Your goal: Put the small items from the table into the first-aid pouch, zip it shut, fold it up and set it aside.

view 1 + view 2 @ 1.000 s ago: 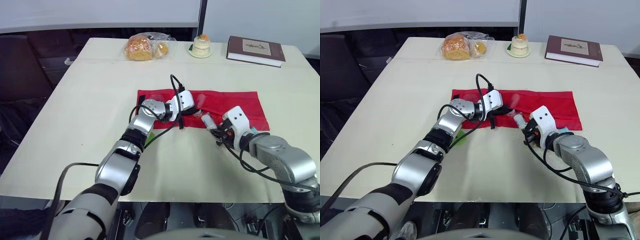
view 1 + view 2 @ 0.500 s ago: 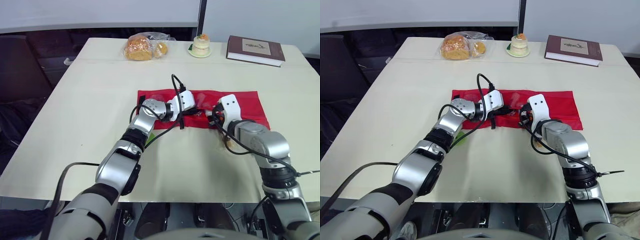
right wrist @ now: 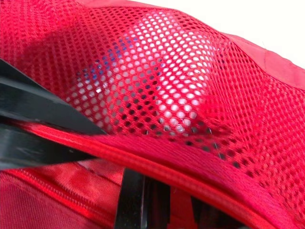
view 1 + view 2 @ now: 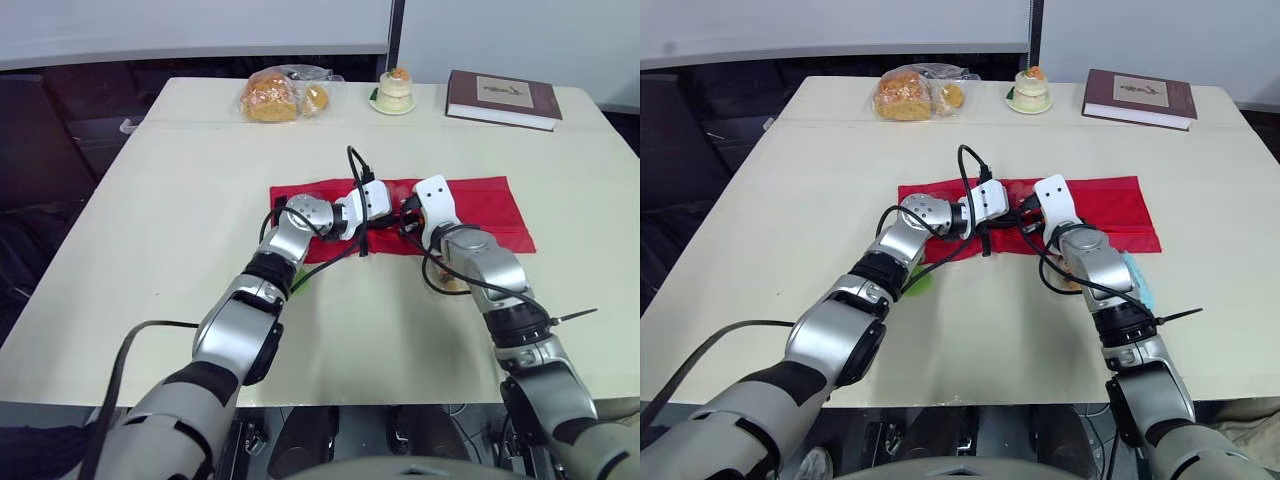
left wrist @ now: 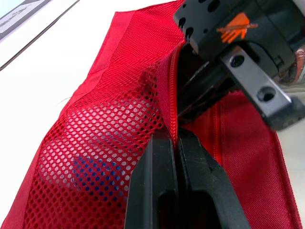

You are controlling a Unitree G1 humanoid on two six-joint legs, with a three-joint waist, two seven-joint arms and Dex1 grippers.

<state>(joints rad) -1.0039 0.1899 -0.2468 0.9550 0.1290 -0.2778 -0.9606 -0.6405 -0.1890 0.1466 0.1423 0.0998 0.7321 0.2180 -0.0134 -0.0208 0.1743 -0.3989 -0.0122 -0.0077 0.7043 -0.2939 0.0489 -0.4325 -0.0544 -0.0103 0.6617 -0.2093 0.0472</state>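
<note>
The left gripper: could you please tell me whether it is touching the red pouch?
Touching. The left wrist view shows the left gripper shut on the zippered mesh edge of the red pouch.

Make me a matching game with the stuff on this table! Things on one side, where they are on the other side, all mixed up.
Things:
1. book
2. little cake
3. bag of bread
4. red pouch

Places:
a. in the middle of the table
b. at the far edge, toward the robot's left
c. at the far edge, toward the robot's right
d. at the far edge, between the bread and the book

Pairs: 1-c, 2-d, 3-b, 4-a.
</note>
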